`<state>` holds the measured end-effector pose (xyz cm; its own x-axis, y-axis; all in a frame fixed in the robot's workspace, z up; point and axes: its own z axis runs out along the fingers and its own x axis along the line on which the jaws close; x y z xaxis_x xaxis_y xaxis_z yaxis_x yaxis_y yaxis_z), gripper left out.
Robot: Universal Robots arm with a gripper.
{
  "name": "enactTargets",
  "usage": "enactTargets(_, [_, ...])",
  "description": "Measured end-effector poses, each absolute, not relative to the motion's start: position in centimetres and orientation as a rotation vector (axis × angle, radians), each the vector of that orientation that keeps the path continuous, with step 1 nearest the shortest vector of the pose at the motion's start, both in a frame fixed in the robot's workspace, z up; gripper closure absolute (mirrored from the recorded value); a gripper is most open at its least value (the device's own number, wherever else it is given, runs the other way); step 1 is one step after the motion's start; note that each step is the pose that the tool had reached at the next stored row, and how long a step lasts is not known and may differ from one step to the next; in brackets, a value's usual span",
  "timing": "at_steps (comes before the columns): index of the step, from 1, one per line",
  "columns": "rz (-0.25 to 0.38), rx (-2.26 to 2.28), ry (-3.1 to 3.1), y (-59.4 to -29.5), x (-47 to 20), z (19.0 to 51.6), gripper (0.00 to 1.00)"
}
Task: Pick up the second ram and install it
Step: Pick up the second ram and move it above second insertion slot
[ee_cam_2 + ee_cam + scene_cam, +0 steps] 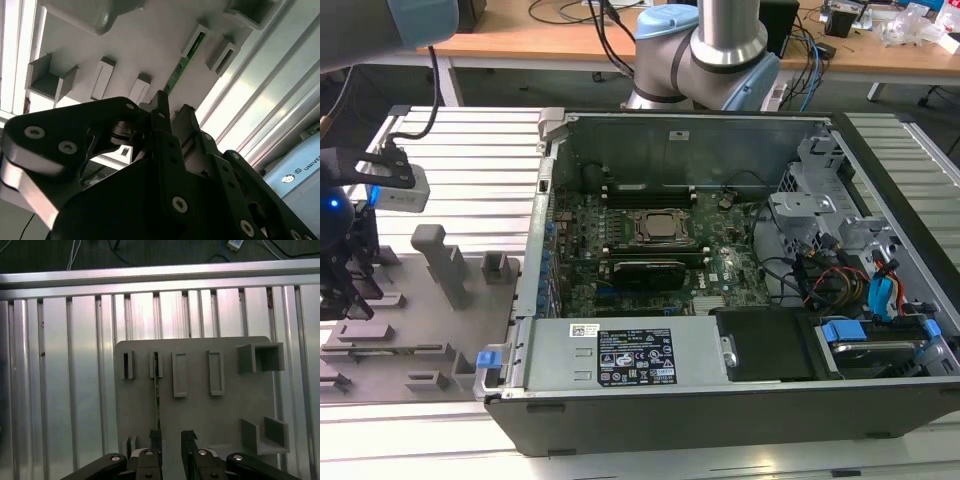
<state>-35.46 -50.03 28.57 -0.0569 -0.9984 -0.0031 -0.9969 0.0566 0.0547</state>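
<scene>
Green and thin, the second ram [157,390] is seen standing on edge in a narrow slot block of a grey tray [200,410], which is laid on a ribbed metal counter [65,390]. In both wrist views the black claw [171,436] is held over the tray with its two fingers parted and nothing gripped. One fingertip [156,436] is lined up with the ram's near end; whether they touch cannot be told. In the exterior view, the tray is set to the exterior view's left of an opened computer case [620,420], where a square metal processor [658,228] is seen.
</scene>
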Motion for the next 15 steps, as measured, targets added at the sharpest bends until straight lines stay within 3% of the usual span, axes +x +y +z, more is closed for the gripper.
enactTargets(15, [-0.065,2.133,-2.257,-50.2,-35.5,27.0,0.70])
